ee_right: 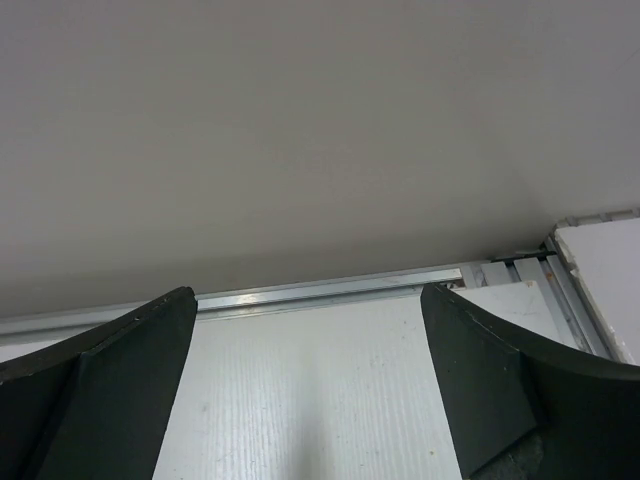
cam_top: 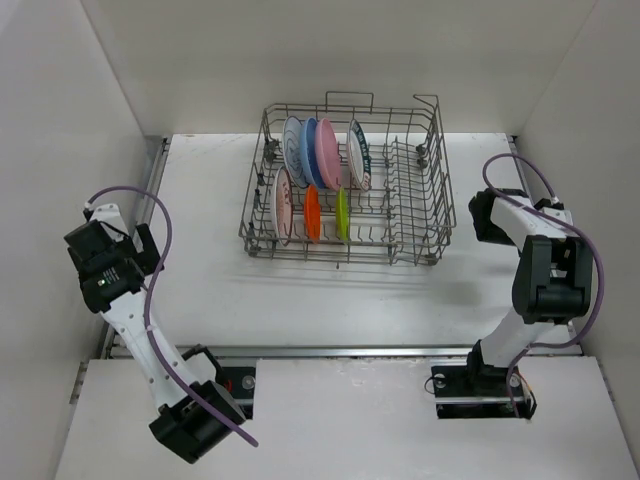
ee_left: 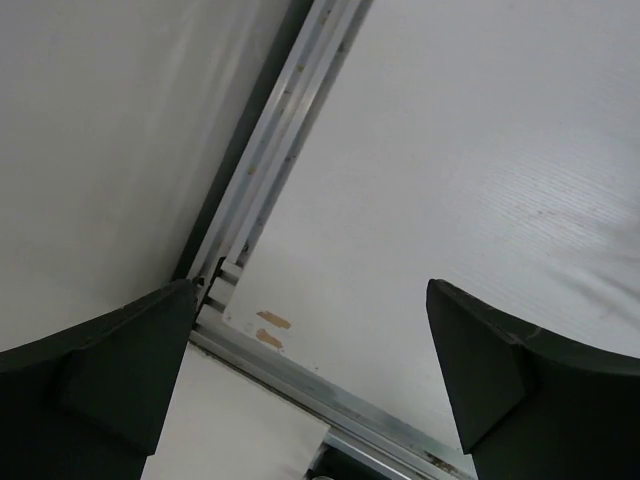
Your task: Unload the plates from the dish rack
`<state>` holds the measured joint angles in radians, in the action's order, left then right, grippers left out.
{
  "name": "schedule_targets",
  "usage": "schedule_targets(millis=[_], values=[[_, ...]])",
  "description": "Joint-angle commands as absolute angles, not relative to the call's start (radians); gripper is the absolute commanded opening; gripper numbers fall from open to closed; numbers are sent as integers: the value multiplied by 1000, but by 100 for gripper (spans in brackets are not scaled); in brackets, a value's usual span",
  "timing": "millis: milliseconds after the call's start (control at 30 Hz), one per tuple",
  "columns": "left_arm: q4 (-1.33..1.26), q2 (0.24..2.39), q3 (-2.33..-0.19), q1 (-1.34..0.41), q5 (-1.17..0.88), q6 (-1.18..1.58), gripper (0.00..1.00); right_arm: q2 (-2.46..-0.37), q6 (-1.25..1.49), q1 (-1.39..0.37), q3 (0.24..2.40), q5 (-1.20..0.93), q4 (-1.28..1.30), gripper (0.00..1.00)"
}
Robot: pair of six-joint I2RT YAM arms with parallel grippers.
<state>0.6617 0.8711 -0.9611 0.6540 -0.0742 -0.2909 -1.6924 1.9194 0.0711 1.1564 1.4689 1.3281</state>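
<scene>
The grey wire dish rack (cam_top: 420, 215) stands at the back middle of the table. Its back row holds a patterned white plate (cam_top: 292, 146), a light blue plate (cam_top: 310, 152), a pink plate (cam_top: 328, 153) and a dark-green-rimmed white plate (cam_top: 358, 153), all on edge. Its front row holds another patterned white plate (cam_top: 283, 206), a small orange plate (cam_top: 312, 213) and a small yellow-green plate (cam_top: 342, 214). My left gripper (cam_top: 116, 240) (ee_left: 308, 300) is open and empty, far left of the rack. My right gripper (cam_top: 484, 218) (ee_right: 305, 300) is open and empty, just right of the rack.
White walls close in on the left, right and back. An aluminium rail (ee_left: 270, 160) runs along the table's left edge, and another rail (ee_right: 330, 290) runs below the wall in the right wrist view. A rail (cam_top: 340, 352) crosses in front of the arm bases.
</scene>
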Motion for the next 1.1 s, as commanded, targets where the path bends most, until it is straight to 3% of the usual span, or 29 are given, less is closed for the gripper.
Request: schedule_targets(millis=[0, 200, 367, 533, 567, 600, 700, 733, 800, 900, 1067], values=[[686, 867, -966, 649, -168, -291, 100, -1678, 1947, 77, 1155, 1531, 1385, 100], [888, 910, -1046, 649, -167, -446, 100, -1605, 1774, 68, 1287, 1542, 1385, 100], [1052, 985, -1244, 649, -479, -551, 100, -1580, 1545, 14, 1530, 1508, 1385, 100], [1100, 1161, -1618, 615, -643, -480, 100, -1571, 1340, -101, 1860, 1381, 1356, 100], [1130, 1272, -1700, 588, -618, -471, 100, -1571, 1101, -115, 1885, 1356, 1289, 100], [1164, 1337, -1788, 506, -510, -460, 100, -1557, 922, -129, 1885, 1317, 1041, 100], [1351, 1622, -2185, 326, -263, -449, 100, -1418, 378, -150, 1743, 925, 601, 100], [1438, 1687, -2380, 287, -233, -440, 100, -1375, 333, -150, 1696, 708, 425, 100], [1494, 1831, -2538, 217, -207, -425, 100, -1270, 261, -150, 1579, 544, 283, 100], [1413, 1848, -2536, 34, -129, -413, 100, -1284, 213, -150, 1577, 329, 184, 100], [1147, 1715, -2293, -185, -170, -324, 100, -1440, 189, -169, 1727, 267, 420, 100]])
